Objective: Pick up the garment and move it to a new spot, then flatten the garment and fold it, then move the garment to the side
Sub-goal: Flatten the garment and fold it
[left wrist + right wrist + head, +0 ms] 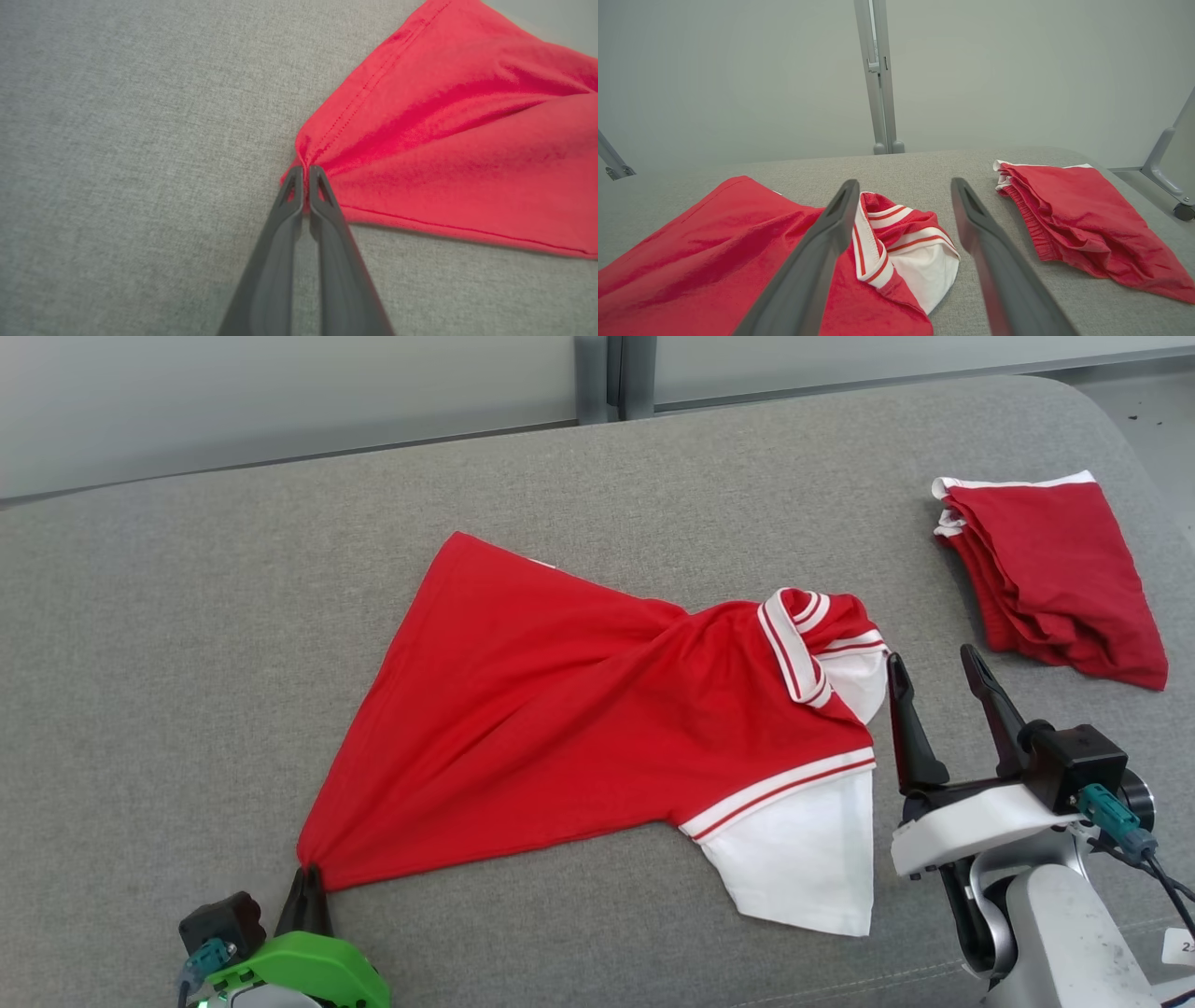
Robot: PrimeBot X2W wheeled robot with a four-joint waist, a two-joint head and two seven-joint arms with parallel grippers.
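Grey woven upholstery (187,616) covers the broad padded surface before the robot, with pale wall panels and a slim metal post (616,378) behind it. Across the middle of that surface lies the red short-sleeved shirt (560,709) with red-and-white striped trim. It is spread wide at its hem end on the robot's left but twisted and bunched at the striped collar (794,644) on the right, and one white sleeve (794,859) lies flat toward the robot. Well apart from it, at the far right, rests a folded red garment with white edging (1055,579), touched by neither arm. The step in hand looks like the flattening: the shirt sits on its spot but is not yet smooth, and no fold is made. The next move probably calls for the left gripper to open and let go of the held corner. The left gripper (311,877) has its two dark fingers pressed together on the near hem corner, pinching the red cloth so that creases fan out from the tips. The right gripper (934,663) has its fingers spread wide and holds nothing. Its tips are just beside the bunched collar, but higher up, and neither one touches the cloth.
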